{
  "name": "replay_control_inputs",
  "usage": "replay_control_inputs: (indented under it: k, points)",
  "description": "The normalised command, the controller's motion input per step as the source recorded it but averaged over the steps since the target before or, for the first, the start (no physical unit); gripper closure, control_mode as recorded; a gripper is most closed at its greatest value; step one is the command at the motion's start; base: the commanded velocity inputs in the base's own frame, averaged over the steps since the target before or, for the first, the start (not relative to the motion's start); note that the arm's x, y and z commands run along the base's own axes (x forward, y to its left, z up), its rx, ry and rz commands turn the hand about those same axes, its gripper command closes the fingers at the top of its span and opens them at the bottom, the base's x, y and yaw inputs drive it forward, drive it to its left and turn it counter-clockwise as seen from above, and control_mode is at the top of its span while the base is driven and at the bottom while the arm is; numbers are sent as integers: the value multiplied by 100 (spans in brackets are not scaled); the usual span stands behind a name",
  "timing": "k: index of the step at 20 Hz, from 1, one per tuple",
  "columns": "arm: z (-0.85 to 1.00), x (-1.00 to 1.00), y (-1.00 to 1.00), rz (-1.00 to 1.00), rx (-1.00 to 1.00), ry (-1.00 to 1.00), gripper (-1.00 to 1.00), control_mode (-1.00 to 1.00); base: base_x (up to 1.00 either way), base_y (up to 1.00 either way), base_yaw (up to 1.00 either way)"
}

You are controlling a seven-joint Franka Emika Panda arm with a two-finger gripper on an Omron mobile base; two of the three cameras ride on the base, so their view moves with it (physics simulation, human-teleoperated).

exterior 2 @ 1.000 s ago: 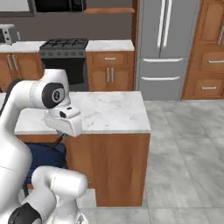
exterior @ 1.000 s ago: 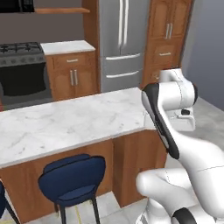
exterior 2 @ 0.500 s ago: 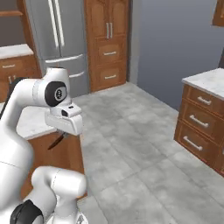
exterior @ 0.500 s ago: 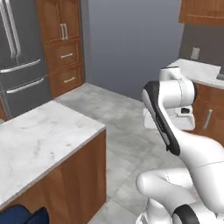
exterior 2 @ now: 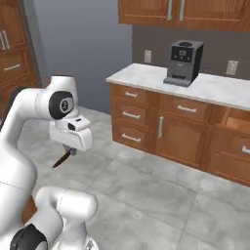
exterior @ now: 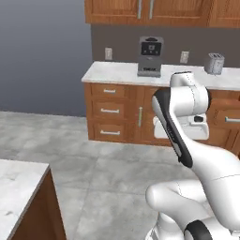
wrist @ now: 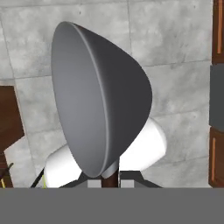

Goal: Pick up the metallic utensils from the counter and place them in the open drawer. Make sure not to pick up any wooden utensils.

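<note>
My gripper [wrist: 109,181] is shut on a metallic utensil [wrist: 100,100]. Its big grey rounded head looms close in the hand view, and its dark brown handle sits between the fingers. From the right base camera the gripper [exterior 2: 73,150] hangs under the white hand, above the tiled floor, with the brown handle [exterior 2: 62,159] slanting down to the left. A corner of the white marble counter [exterior: 14,187] lies at the lower left. On the far cabinet run a drawer [exterior 2: 238,122] stands pulled out. The wooden utensils are out of view.
A long wooden cabinet run with a pale top [exterior: 117,72] lines the far wall, carrying a coffee machine [exterior: 150,56] and a toaster [exterior: 214,63]. Grey tiled floor [exterior 2: 161,195] lies between it and me. Wall cabinets hang above.
The whole picture has swung: the base has turned from the marble counter, stove and fridge towards the wall cabinets with the coffee machine. The gripper has stayed shut on the utensil.
</note>
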Motion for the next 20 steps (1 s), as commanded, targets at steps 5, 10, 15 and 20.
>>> replay_control_inputs:
  k: [5, 10, 15, 20]
  points:
    - [0, 0, 0, 0, 0, 0, 100, 100, 61, -17, -70]
    - [0, 0, 0, 0, 0, 0, 100, 100, 98, -3, -54]
    - [0, 0, 0, 0, 0, 0, 100, 100, 94, -2, -54]
    - [0, 0, 0, 0, 0, 0, 100, 100, 96, 0, -54]
